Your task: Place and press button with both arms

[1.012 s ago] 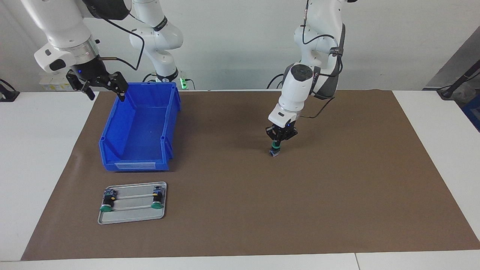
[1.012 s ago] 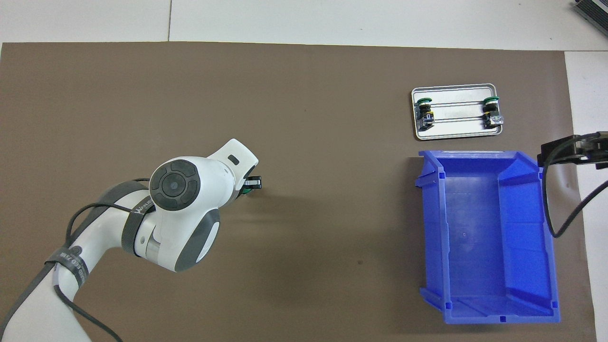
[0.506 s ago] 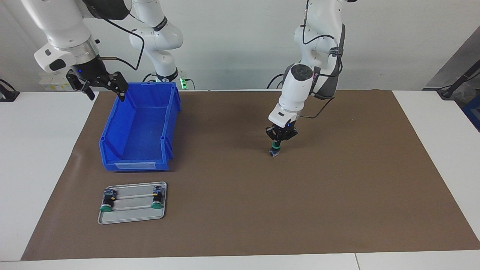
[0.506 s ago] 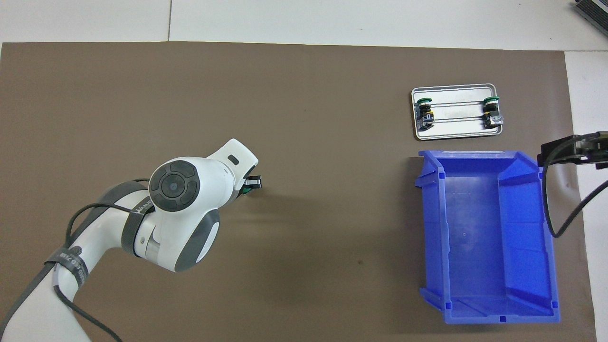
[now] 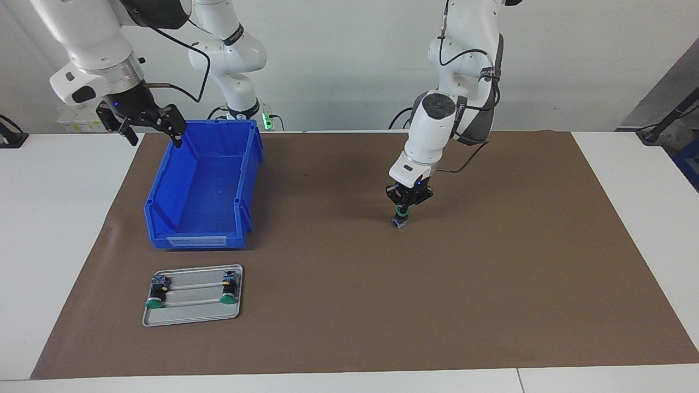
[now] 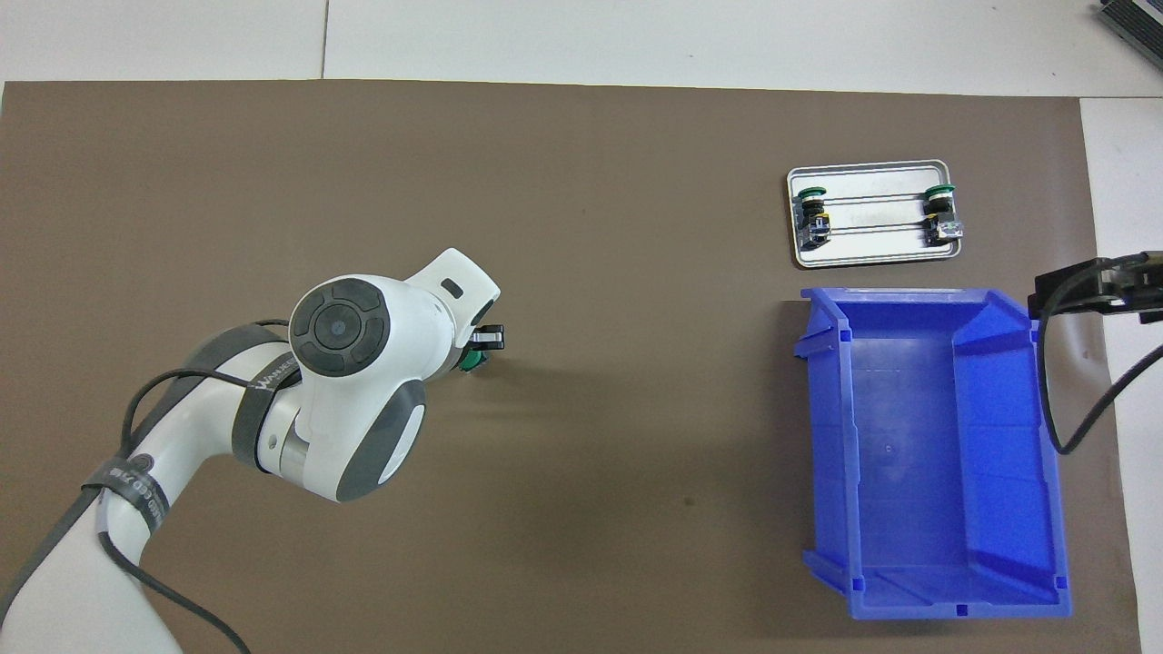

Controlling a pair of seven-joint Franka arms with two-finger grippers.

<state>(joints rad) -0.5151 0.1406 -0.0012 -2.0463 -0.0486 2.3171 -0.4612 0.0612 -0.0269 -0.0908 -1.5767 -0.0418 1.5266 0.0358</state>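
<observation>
One button [image 5: 400,219] stands upright on the brown mat near the table's middle, green cap up, and its cap [image 6: 470,363] peeks out from under the left arm's wrist. My left gripper [image 5: 403,208] points straight down over it, shut, fingertips at the top of the cap. My right gripper [image 5: 147,124] hangs open and empty in the air over the mat's edge, beside the blue bin, at the right arm's end of the table; in the overhead view only part of the right gripper [image 6: 1095,286] shows.
A blue bin [image 5: 195,239] [image 6: 1045,436] sits open and empty toward the right arm's end. Farther from the robots than the bin lies a metal tray [image 5: 192,317] [image 6: 868,257] holding two more buttons [image 5: 157,292] [image 5: 229,289] on their sides.
The left arm's wrist has shifted slightly and lifted a little, so more of the green cap shows from above. The button stays put and the right arm has not moved.
</observation>
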